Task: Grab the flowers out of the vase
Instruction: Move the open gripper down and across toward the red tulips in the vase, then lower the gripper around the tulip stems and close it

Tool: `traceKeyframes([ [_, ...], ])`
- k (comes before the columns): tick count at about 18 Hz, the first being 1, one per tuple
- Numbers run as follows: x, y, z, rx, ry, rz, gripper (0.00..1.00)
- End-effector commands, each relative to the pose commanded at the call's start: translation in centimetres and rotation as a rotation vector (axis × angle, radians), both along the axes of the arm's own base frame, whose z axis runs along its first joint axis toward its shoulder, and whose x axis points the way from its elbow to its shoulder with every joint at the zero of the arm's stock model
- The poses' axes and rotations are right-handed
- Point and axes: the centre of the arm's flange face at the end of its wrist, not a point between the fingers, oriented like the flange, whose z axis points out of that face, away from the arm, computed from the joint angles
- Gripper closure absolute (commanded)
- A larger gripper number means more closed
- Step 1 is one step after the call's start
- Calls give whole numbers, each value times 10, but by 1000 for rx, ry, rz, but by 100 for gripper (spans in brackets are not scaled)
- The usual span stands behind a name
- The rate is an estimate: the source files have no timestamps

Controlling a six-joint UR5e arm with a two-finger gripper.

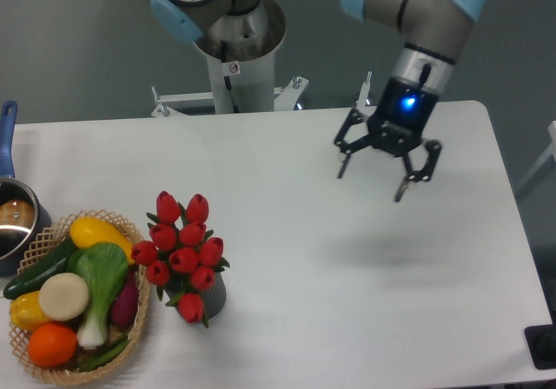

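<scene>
While my view looks down on the white table [287, 233], I see the arm reaching in from the far right side, its gripper [372, 183] hanging above the far right part of the tabletop with the jaws spread wide and nothing between them. At the near left corner sits a wicker basket [132, 319] piled with vegetables: yellow squash, a green leafy one, an orange, a pale round one. Just beside the basket's right edge stands the vase [214, 297], dark grey and mostly hidden by the flowers [181, 254], red tulip buds with small green leaves spreading wider than the vase and still seated in it. They are well apart from the gripper, with bare tabletop between. At the left edge I see a metal pot [14, 224] with a blue handle, partly cut off. A small sticker on the arm's base is too small for me to read.
</scene>
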Motion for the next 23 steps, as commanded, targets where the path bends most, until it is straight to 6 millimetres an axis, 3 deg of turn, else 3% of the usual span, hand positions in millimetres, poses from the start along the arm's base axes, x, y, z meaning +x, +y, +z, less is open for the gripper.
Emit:
traceKeyframes([
  [5,20,31,-9,25,7,-77,0],
  [15,82,93,-29,22,-11,-230,0],
  [23,109,117,-45,43,14,-293,0],
])
